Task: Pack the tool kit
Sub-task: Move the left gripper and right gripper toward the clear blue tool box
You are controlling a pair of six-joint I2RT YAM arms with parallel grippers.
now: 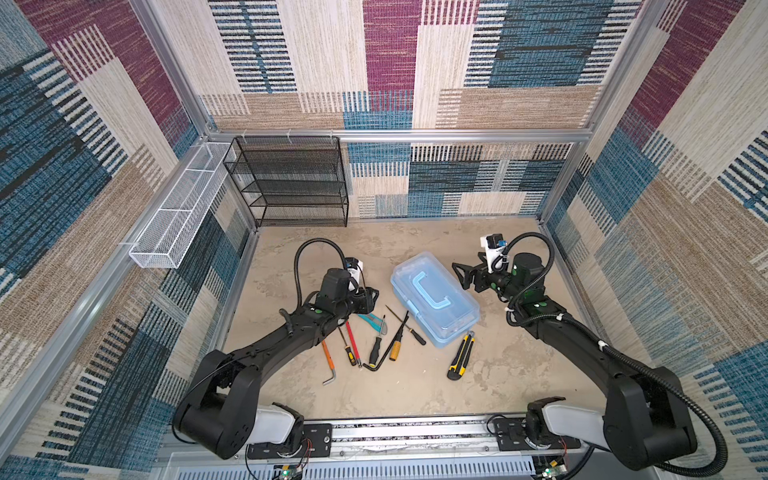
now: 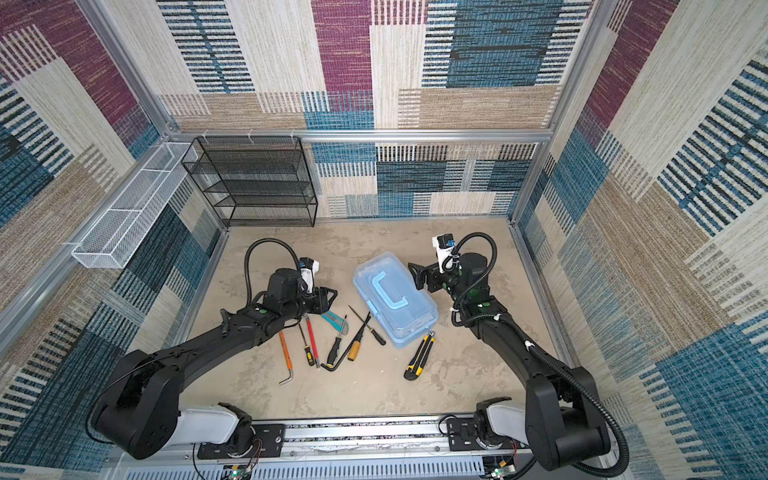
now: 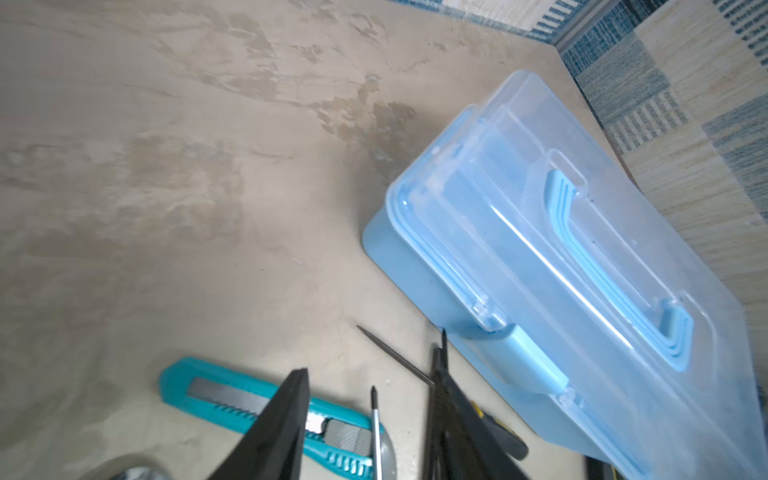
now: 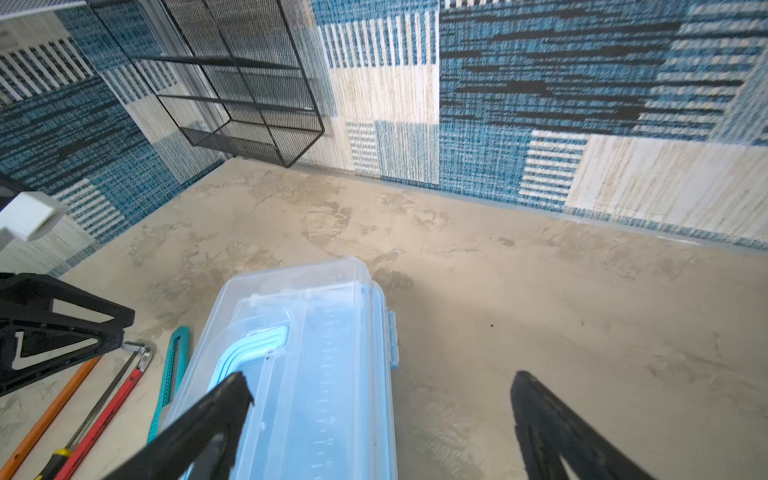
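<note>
walls: patchwork woven panels in blue, beige and plum are seen on every side.
table (image 1: 374,249): mottled beige; both arms are reached over it.
black mesh rack (image 1: 291,183): set against the back wall, well beyond the left gripper (image 3: 374,352); tiers of mesh shelves are seen.
white wire basket (image 1: 174,216): hung on the side wall, well apart from both grippers.
tool box (image 1: 432,299): laid between the two grippers, with the clear lid (image 3: 540,232) shut and the blue handle (image 1: 430,293) folded flat. What is inside cannot be told through the cloudy lid.
right gripper (image 1: 461,276): jaws are spread wide and nothing is held. In the right wrist view one finger is seen in front of the lid, the other in front of bare table.
left gripper: jaws are set about halfway apart, nothing is gripped, and it is held low above the loose tools.
yellow-and-black utility knife (image 1: 460,356): laid on the table by the box's near corner, apart from the right gripper.
teal utility knife (image 3: 232,399): laid on the table just under a left finger.
screwdrivers (image 1: 376,351): four are scattered on the table just in front of the left gripper, outside the box.
hex keys (image 1: 327,359): orange, red and black, laid among the screwdrivers.
</note>
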